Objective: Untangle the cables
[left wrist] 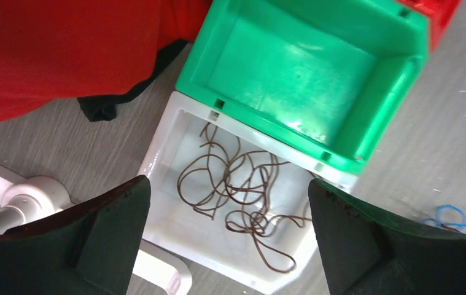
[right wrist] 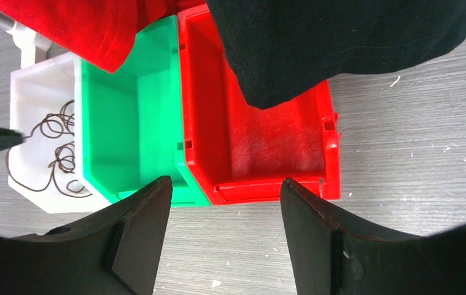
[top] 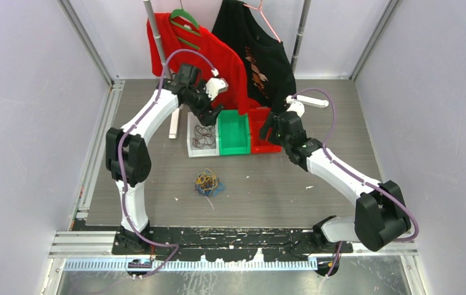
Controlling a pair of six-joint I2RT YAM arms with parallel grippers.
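left jaws spread wide, empty, over the white bin [left wrist: 164, 144] at the far edge. a loose brown strand [left wrist: 256, 228] lies in it. right jaws also apart, empty, above the red bin [right wrist: 267, 144], with the black shirt [right wrist: 341, 43] hem hanging into it. tangled cables [top: 206, 182] sit mid-worktop toward the near edge, well apart from both. risks: left jaws snag the binned strand on leaving; pulling one loop tightens the knot or drags the whole clump.

The green bin [left wrist: 291, 61] is glossy smooth plastic (white bin [left wrist: 166, 147] too). The table [top: 316, 196] looks like matt grey woodgrain. The red shirt [left wrist: 52, 49] is soft cloth, my left fingers [left wrist: 365, 246] matt black.
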